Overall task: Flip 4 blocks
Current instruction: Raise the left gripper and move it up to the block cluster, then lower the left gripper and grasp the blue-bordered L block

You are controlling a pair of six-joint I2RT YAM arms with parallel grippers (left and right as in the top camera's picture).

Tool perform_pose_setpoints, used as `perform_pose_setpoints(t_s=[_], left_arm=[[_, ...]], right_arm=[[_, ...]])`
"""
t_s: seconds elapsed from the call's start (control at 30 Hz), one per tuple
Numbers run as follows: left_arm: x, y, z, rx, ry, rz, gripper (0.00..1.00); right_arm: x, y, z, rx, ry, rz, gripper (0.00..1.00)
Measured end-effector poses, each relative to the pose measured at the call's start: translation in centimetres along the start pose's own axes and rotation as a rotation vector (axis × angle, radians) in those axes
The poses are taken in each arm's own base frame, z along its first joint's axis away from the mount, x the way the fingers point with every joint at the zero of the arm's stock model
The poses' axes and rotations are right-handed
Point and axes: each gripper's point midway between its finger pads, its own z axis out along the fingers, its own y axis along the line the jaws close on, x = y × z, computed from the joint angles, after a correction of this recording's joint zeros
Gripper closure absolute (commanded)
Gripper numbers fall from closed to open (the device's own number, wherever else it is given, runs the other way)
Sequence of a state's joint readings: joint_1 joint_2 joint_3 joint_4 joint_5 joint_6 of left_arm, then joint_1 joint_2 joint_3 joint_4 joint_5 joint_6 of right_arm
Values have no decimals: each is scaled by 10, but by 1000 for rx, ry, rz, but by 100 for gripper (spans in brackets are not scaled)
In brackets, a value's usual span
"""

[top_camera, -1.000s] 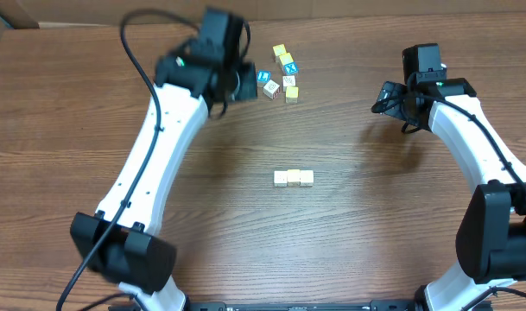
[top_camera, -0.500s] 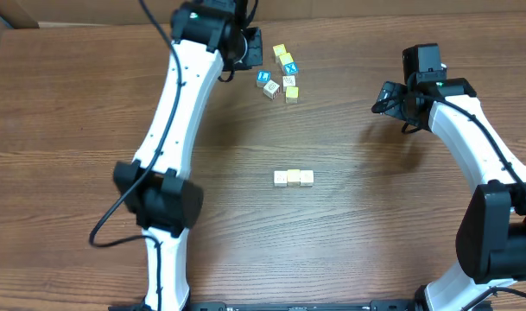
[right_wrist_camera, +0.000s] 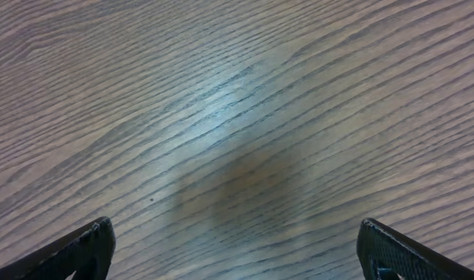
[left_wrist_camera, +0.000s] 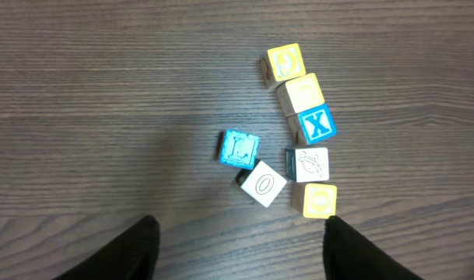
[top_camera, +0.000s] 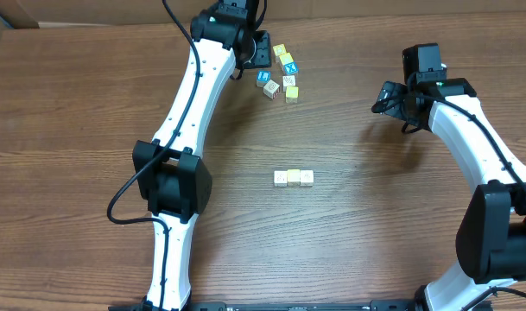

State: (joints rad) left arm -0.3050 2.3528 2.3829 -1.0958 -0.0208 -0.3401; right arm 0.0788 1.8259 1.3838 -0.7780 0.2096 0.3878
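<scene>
Presumably lining up a grasp, the left gripper (left_wrist_camera: pixel 238 237) hangs open and empty above the blue L block (left_wrist_camera: pixel 240 148) beside the far cluster (left_wrist_camera: pixel 301 93); the right gripper (right_wrist_camera: pixel 237 245), wide open and empty, stands aside.

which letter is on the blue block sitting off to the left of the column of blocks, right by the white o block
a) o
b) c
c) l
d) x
c: in the left wrist view, the blue L block lies left of the column with a white L on top and the white O block just below it. The blue X block is inside the column.
</scene>
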Motion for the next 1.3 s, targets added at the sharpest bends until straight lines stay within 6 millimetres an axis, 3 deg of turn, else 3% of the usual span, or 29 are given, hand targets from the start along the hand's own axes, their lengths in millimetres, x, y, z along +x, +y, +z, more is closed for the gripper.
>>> perform_pose_setpoints(t_s=[0.13,0.33,0.4,0.53,0.6,0.7,0.77,1.3], left_arm=[[0,3,12,-18,-1,7,0],[-1,4,32,-24,-8,37,0],[-2,4,37,-24,-11,42,15],[-5,6,44,-27,-21,51,57],[-5,8,44,-28,-22,51,65],[-6,10,44,-30,-22,52,62],[-5,10,48,-32,-18,56,46],[14,14,98,-45,31,55,42]], right_arm=[[0,0,0,0,-1,0,0],[0,0,0,0,0,0,0],[0,0,0,0,0,0,0],[0,0,0,0,0,0,0],[0,0,0,0,0,0,0],[0,0,0,0,0,0,0],[0,0,0,0,0,0,0],[0,0,0,0,0,0,0]])
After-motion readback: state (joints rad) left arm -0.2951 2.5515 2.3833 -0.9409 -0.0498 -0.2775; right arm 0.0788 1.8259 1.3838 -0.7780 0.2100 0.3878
